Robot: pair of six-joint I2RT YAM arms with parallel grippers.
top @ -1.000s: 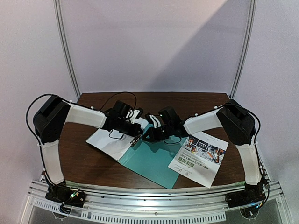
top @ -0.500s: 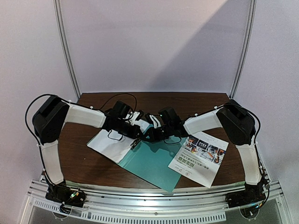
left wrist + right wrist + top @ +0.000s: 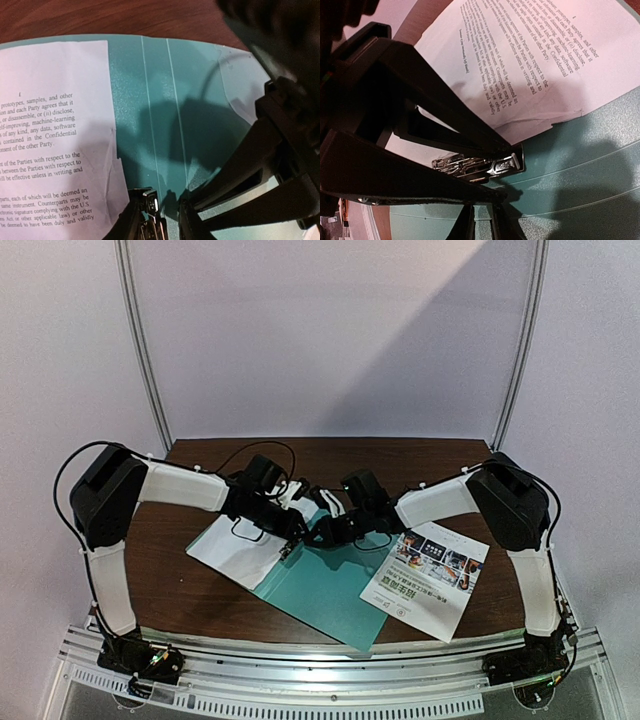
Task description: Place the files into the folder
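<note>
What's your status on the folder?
Left gripper opening at clip; right gripper shut, beside it. Text sheet on folder, colour sheet at its right edge. Nothing blocking.

Centre of brown wooden table (image 3: 180,590): thin teal plastic folder (image 3: 320,585), lying open. On its left half: white printed-text paper sheet (image 3: 235,550), beside small metal clip (image 3: 480,166) at spine. Right, touching folder edge: white colour-photo paper sheet (image 3: 425,580).

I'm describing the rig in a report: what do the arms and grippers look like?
Both arms match: the left arm and right arm have white link shells, boxy black elbow housings, black wrists. Thin black cables loop along them. The left gripper and right gripper have long black tapering fingers.
</note>
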